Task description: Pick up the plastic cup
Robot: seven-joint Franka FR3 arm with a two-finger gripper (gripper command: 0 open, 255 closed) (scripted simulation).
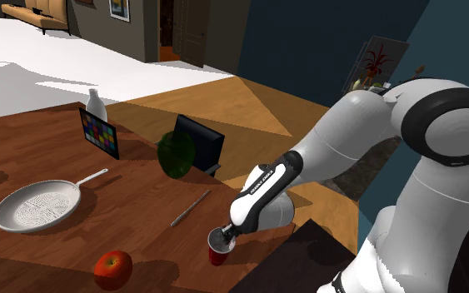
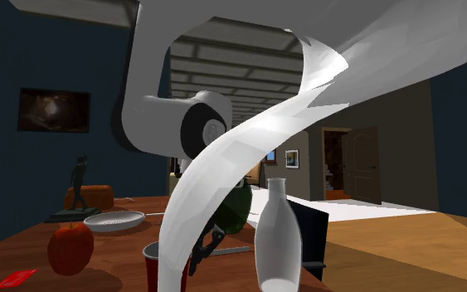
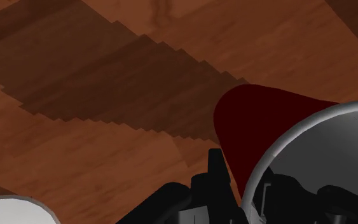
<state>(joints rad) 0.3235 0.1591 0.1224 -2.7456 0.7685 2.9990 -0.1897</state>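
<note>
The cup is red with a grey rim and stands upright on the wooden table, near the table's edge closest to the stand. My black gripper comes down onto its rim from the shoulder view's right. In the wrist view the gripper straddles the wall of the cup: one finger is outside the red wall and the other is inside the grey bowl. The gripper is shut on that wall. The second exterior view shows the cup partly hidden behind the white arm.
A white pan and a red apple lie toward the shoulder view's left. A thin utensil lies just beyond the cup. Farther back stand a dark green round object, a black chair, a colour card and a white bottle.
</note>
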